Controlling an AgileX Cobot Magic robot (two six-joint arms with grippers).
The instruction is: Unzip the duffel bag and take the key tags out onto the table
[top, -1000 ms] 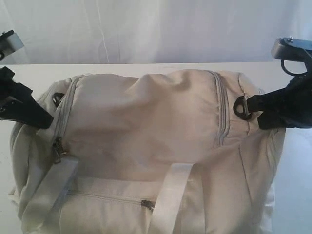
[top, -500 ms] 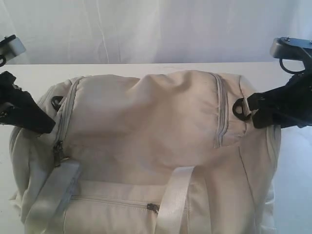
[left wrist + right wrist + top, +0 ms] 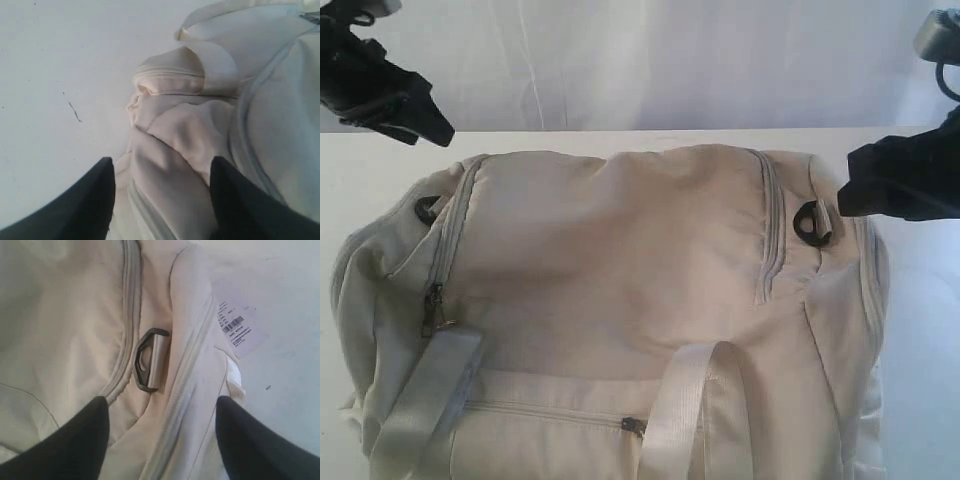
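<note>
Hovering empty with jaws apart, left claw (image 3: pixel 162 172) and right claw (image 3: pixel 162 402) flanked the zipped duffel bag (image 3: pixel 620 260) lying lengthwise between them on the counter (image 3: pixel 380 160), zipper pull (image 3: pixel 433 310) nearer the left claw, key tags unseen.

The left gripper (image 3: pixel 162 162) has two broad, smooth fingers (image 3: pixel 85 205) in matte black, each with a rounded tip and widening toward its base. The right gripper (image 3: pixel 161 400) has the same plain black fingers (image 3: pixel 250 440), with no markings or screws visible. From the exterior view both look like blocky black wedges; beside the right one sits a silver-grey rounded metal part (image 3: pixel 940 35) with a thin dark cable (image 3: pixel 940 80) curving beneath it
</note>
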